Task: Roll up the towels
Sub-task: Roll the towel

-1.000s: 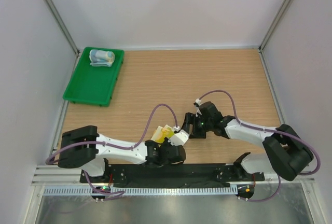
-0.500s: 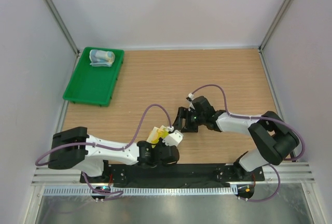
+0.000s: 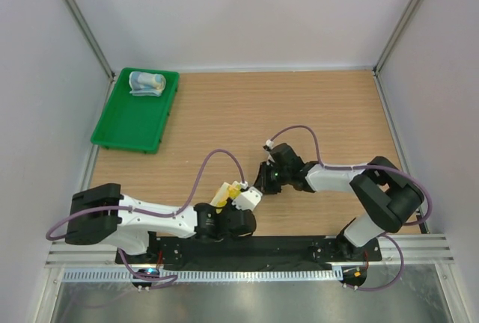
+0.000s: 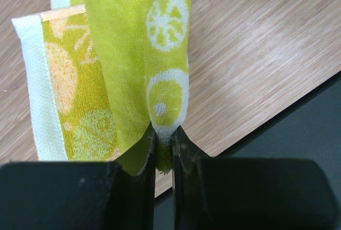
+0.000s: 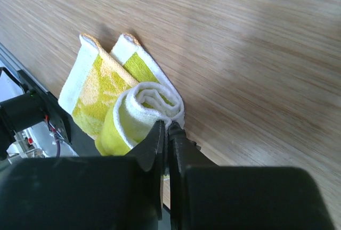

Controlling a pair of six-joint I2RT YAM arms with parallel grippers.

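Bright, even light is washing the top view, shadows barely showing. R wrist cam: tabletop [image 5: 256, 38] far beyond the right pincer [image 5: 166, 131] is blurring w/ pale glare; yellow-green towel [image 5: 128, 121] at its tips is showing crisp.

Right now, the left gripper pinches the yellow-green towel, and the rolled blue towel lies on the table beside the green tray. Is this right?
No: the top view shows the rolled blue towel inside the green tray. The left gripper does pinch the yellow-green towel.
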